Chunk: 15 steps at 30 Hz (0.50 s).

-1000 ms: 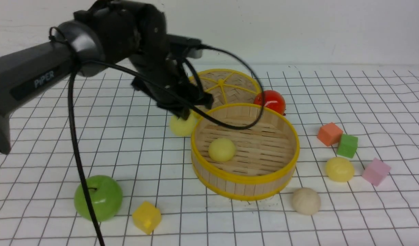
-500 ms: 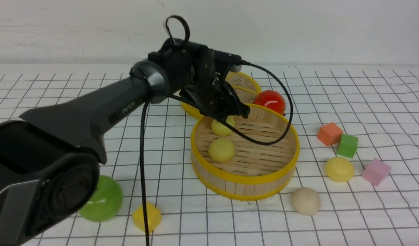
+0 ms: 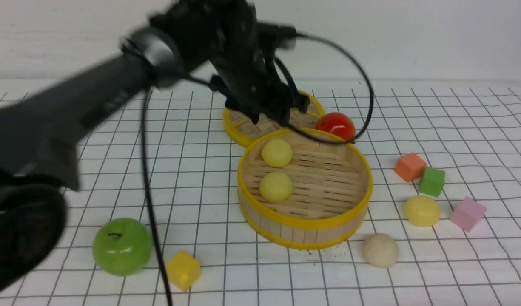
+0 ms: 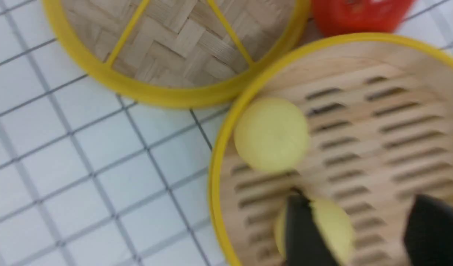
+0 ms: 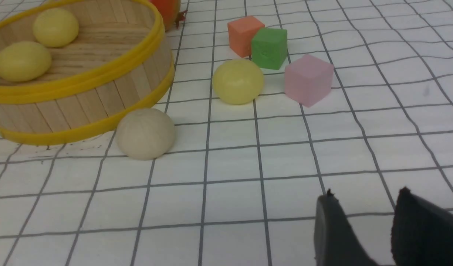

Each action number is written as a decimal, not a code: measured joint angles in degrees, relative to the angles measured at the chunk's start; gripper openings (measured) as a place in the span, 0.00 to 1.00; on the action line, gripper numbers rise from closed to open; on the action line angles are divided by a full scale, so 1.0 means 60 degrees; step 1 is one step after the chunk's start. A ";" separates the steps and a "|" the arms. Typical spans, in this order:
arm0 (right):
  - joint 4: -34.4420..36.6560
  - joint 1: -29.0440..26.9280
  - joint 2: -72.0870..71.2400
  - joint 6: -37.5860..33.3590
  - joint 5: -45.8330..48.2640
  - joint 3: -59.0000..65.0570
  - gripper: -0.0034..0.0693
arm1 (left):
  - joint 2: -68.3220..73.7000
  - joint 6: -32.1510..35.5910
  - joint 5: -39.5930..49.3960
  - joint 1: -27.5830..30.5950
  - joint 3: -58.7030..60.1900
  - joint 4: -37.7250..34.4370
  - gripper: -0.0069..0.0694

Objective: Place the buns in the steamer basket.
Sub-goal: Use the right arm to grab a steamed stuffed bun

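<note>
Left gripper (image 3: 272, 120): up off the steamer basket (image 3: 305, 221) since a half-second back, jaws parted, empty. Basket: now two pale yellow buns on slats, newly dropped far bun (image 3: 277, 152) behind near bun (image 3: 276, 186). Outside on gridded table (image 3: 456, 276), right of basket: third yellow bun (image 3: 422, 210), beige bun (image 3: 380, 250). Right gripper (image 5: 365, 199): parted, empty.

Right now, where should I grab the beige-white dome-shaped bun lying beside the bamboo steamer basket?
Probably best from straight above, right pincer closing across the widest middle of the beige-white dome-shaped bun. Its rounded top offers no edge, and the round bamboo steamer basket crowds one side.
</note>
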 joint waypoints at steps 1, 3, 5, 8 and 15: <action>0.0000 0.0000 0.0000 0.0000 0.0000 0.0000 0.38 | -0.0393 -0.0090 0.0349 0.0000 0.0011 0.0032 0.39; 0.0000 0.0000 0.0000 0.0000 0.0000 0.0000 0.38 | -0.1098 -0.0194 0.0770 0.0000 0.0221 0.0173 0.18; 0.0000 0.0000 0.0000 0.0000 0.0000 0.0000 0.38 | -0.1769 -0.0219 0.0900 0.0000 0.0701 0.0268 0.08; 0.0000 0.0000 0.0000 0.0000 0.0000 0.0000 0.38 | -0.3400 -0.0260 0.0409 0.0000 0.2623 0.0230 0.07; 0.0000 0.0000 0.0000 0.0000 0.0000 0.0000 0.38 | -0.7113 -0.0319 -0.2106 0.0000 0.7043 -0.0034 0.07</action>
